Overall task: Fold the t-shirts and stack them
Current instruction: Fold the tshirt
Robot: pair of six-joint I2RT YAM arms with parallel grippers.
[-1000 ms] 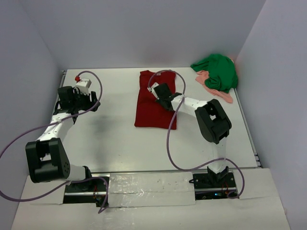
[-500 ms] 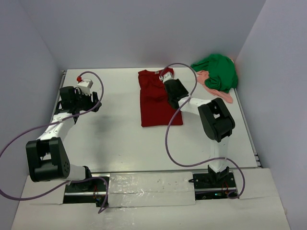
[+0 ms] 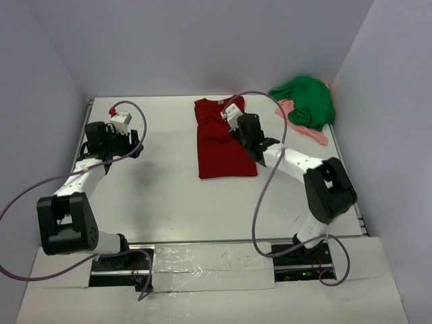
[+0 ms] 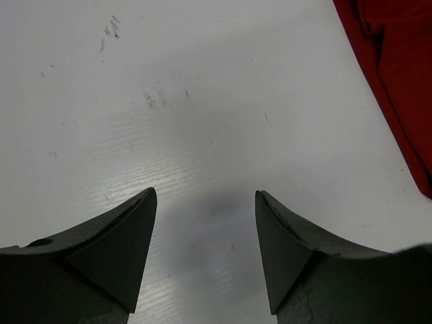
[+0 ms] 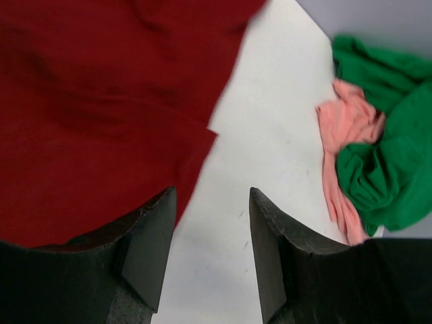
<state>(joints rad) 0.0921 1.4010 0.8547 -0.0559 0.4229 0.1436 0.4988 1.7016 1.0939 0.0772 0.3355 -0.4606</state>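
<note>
While red t-shirt lies folded | left end effector released | right end effector released, empty

A white desk, faintly scuffed, sits enclosed by plain pale lavender-grey walls on three sides, under even, soft light with dim shadows.

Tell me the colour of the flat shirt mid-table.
Dark red shirt; top view shows it best.
</note>
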